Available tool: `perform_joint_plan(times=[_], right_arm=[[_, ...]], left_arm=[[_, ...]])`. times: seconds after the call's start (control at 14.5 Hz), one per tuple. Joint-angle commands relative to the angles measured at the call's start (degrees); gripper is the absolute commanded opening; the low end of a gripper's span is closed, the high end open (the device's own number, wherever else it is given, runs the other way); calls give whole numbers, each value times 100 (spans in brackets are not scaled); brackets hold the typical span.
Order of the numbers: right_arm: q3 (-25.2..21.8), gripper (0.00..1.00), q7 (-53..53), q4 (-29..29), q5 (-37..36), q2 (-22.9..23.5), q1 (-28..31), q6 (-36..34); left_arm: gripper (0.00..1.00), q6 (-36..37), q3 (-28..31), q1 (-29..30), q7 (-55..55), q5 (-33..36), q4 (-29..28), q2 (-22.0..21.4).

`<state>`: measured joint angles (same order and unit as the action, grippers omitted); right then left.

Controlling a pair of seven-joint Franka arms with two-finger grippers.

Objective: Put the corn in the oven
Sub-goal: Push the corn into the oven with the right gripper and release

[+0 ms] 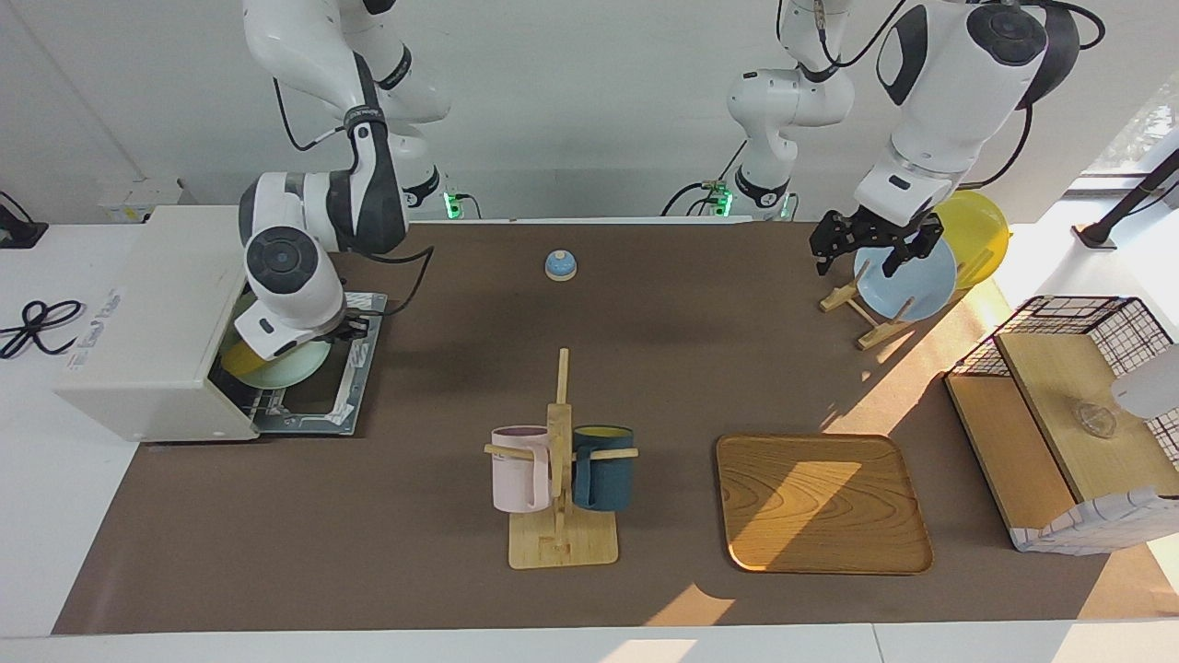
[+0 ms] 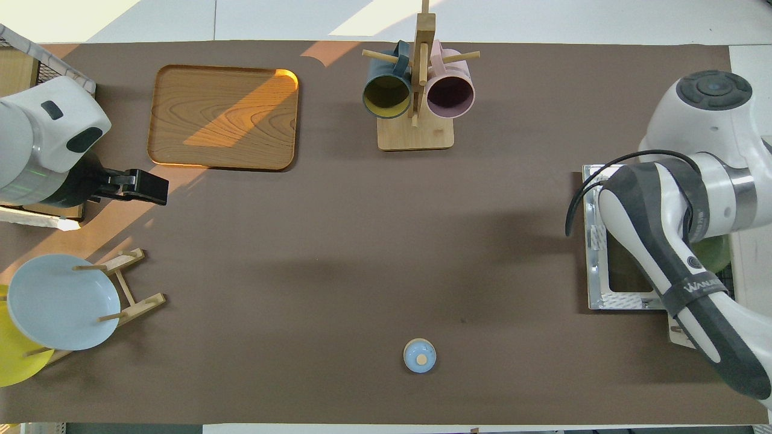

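The white oven [image 1: 152, 318] stands at the right arm's end of the table with its glass door [image 1: 355, 368] dropped open. The yellow corn [image 1: 239, 359] shows as a sliver in the oven's mouth, against a pale green plate [image 1: 297, 368], mostly hidden by the right arm's wrist. The right gripper is at the oven's opening, over the plate and hidden under the wrist. In the overhead view the right arm covers the oven; only the door [image 2: 597, 271] and a bit of the plate [image 2: 715, 253] show. My left gripper [image 1: 862, 250] is open and empty, up beside the plate rack, and also shows in the overhead view [image 2: 158, 188].
A plate rack [image 1: 870, 318] with a blue plate [image 1: 907, 276] and a yellow plate [image 1: 976, 235] stands near the left arm. A wooden tray [image 1: 820, 502], a mug stand [image 1: 562, 543] with two mugs, a small blue bell [image 1: 560, 265] and a wire-and-wood basket [image 1: 1059, 433] are on the table.
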<state>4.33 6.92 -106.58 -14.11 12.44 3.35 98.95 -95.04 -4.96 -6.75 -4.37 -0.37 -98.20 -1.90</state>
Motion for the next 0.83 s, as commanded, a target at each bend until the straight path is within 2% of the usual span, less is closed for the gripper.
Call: perform_joint_plan(times=[0.0,0.21,0.34,0.62,0.76], right_arm=[[94,0,-383,-679,-75,-330,376,502],[94,0,-455,-697,-31,-330,430,512],[103,36,-455,-697,-13,-330,421,564],[138,37,-446,-435,13,-286,334,451],[191,33,-367,-101,223,-234,27,240]], left_arm=[[100,-40,-5,24,24,81,-85,-109],[100,-40,-5,24,24,81,-85,-109],[100,-40,-5,24,24,81,-85,-109],[100,-40,-5,24,24,81,-85,-109],[100,-40,-5,24,24,81,-85,-118]])
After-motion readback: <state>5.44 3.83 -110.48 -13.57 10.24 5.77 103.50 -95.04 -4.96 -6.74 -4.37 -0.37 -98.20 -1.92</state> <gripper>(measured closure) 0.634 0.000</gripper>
